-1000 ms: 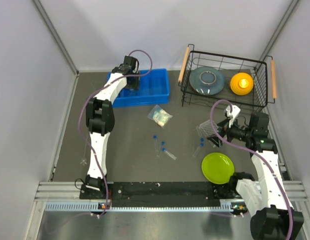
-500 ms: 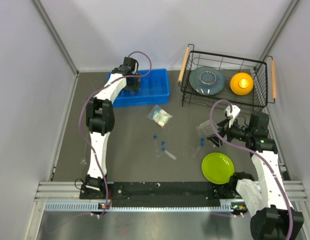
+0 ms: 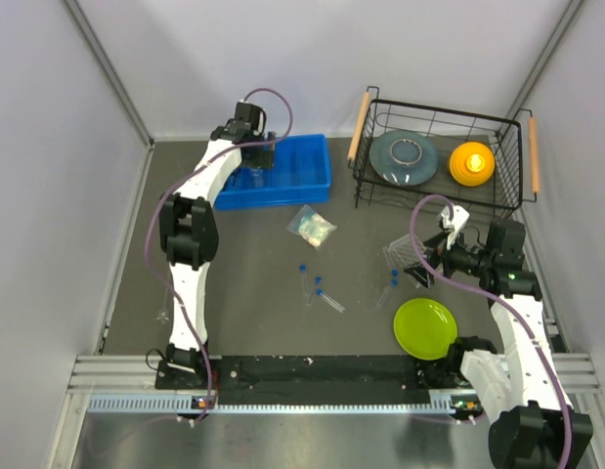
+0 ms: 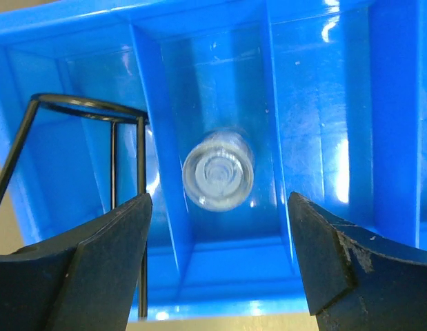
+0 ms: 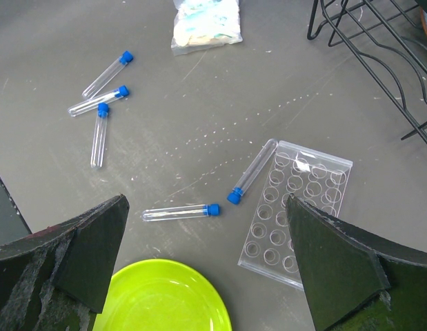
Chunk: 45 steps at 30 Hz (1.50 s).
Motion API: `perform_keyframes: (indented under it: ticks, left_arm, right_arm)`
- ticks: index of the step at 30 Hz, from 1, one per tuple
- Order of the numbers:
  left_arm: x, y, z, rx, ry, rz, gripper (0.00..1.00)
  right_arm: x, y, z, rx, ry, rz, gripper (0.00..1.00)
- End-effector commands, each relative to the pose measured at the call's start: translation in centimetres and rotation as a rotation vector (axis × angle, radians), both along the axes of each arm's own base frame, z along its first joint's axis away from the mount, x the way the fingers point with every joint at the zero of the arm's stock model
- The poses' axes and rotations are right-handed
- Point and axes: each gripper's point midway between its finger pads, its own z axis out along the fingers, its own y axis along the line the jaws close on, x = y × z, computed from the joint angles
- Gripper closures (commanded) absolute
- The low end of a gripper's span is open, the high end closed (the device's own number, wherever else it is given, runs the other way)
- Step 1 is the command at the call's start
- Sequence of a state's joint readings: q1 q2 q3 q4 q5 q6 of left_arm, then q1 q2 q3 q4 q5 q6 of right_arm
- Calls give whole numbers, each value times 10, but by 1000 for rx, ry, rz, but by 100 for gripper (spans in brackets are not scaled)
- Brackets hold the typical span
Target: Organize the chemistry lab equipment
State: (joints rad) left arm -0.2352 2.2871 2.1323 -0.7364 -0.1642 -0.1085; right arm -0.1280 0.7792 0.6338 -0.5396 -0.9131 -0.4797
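Observation:
My left gripper (image 4: 220, 256) is open and empty, above the blue tray (image 4: 316, 103) at the back left (image 3: 302, 161). A small clear jar (image 4: 217, 170) lies in the tray's middle compartment below the jaws. The black ring on three legs (image 4: 82, 107) stands in the compartment to its left. My right gripper (image 5: 206, 265) is open and empty above the table. Under it lie a blue-capped tube (image 5: 182, 212), a second tube (image 5: 253, 170) and the clear perforated rack (image 5: 296, 210), lying flat. Three more tubes (image 5: 98, 134) lie further off. The clear packet (image 5: 205, 21) lies beyond them (image 3: 311, 226).
The lime-green plate (image 5: 168, 300) lies just near of the right gripper (image 3: 425, 327). A black wire basket (image 3: 368, 186) at the back right holds a grey dish (image 3: 404, 156) and an orange bowl (image 3: 472, 163). Grey walls close in the table.
My left gripper has drawn back and up from the blue tray, and the jar now shows in the tray. The right arm has not moved.

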Motion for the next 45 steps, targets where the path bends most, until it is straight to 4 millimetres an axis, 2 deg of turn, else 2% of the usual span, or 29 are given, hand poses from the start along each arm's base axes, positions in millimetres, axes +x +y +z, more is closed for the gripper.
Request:
perform_keyframes:
  ticks: [1, 4, 5, 6, 8, 9, 10, 11, 12, 13, 14, 15, 16, 17, 18, 19, 20, 22, 23, 24, 26, 27, 29, 33, 36, 39, 41, 43, 45]
  left_arm:
    - [-9, 1, 75, -57, -140, 10, 11]
    - [-21, 1, 96, -93, -202, 10, 6]
    - [-26, 1, 93, -101, -208, 12, 5]
    - [-33, 1, 113, -122, -249, 13, 4]
    - [-46, 4, 110, -129, -245, 18, 3]
    - [-53, 5, 130, -146, -287, 23, 2]
    - [-59, 6, 134, -152, -298, 25, 1]
    - [-69, 9, 124, -149, -279, 29, 1]
    - [-79, 12, 145, -170, -330, 38, 1]
    - [-87, 13, 150, -187, -345, 37, 1]
    - [-99, 16, 137, -193, -319, 40, 1]
    - [-114, 18, 159, -229, -373, 40, 1]
    - [-120, 20, 167, -259, -404, 32, 1]
    - [-133, 21, 154, -267, -384, 31, 1]
    - [-147, 27, 173, -296, -439, 44, 1]
    - [-154, 30, 176, -311, -457, 50, 1]
    - [-165, 28, 163, -333, -431, 37, 1]
    - [-186, 25, 173, -398, -458, 7, 1]
    - [-197, 19, 159, -425, -418, -18, 1]
    - [-209, 16, 163, -457, -426, -28, 1]
    - [-227, 11, 142, -489, -372, -39, 1]
    - [-239, 5, 146, -534, -375, -59, 1]
    - [-257, 1, 133, -582, -351, -59, 1]
    - [-284, -31, 127, -814, -308, -140, 1]
    - [-293, -38, 113, -887, -269, -123, 1]
    - [-297, -40, 96, -908, -212, -96, 1]
    - [-300, -40, 91, -907, -189, -88, 1]
    - [-304, -36, 85, -883, -162, -62, 1]
    - [-302, -28, 90, -845, -191, -37, 1]
  right_arm:
    - [3, -1, 12, -7, -72, 17, 1]
    - [3, -1, 12, -12, -77, 16, 1]
    - [3, -1, 13, -12, -77, 14, 1]
    - [3, -1, 13, -14, -80, 13, 1]
    - [3, -2, 14, -17, -83, 10, 1]
    - [3, -3, 14, -21, -82, 5, 1]
    - [4, -4, 15, -24, -84, -1, 1]
    - [5, -4, 15, -26, -80, -4, 1]
    - [5, -5, 14, -33, -75, -12, 1]
    - [7, -7, 17, -38, -77, -20, 1]
    - [7, -8, 18, -40, -75, -24, 1]
    - [7, -9, 20, -45, -74, -30, 1]
    - [7, -8, 26, -46, -72, -27, 1]
    - [6, -9, 27, -59, -77, -16, 1]
    - [5, -9, 28, -68, -74, -10, 1]
    - [2, -7, 30, -79, -61, 0, 1]
    - [2, -8, 29, -100, -64, 12, 1]
    - [-1, -5, 31, -126, -62, 34, 1]
    - [-7, 1, 28, -138, -52, 71, 1]
    - [-10, 4, 25, -149, -40, 90, 1]
    - [-21, 18, 22, -163, -20, 164, 1]
    - [-23, 20, 19, -174, -1, 179, 1]
    - [-30, 30, 18, -188, 26, 223, 1]
    - [-54, 66, 2, -289, 56, 419, 1]
    - [-57, 82, -6, -361, 59, 506, 1]
    - [-47, 92, -18, -488, 46, 533, 1]
    - [-39, 111, -21, -548, 10, 561, 1]
    - [-19, 126, -8, -553, -55, 521, 1]
    - [-6, 139, -9, -538, -43, 509, 1]
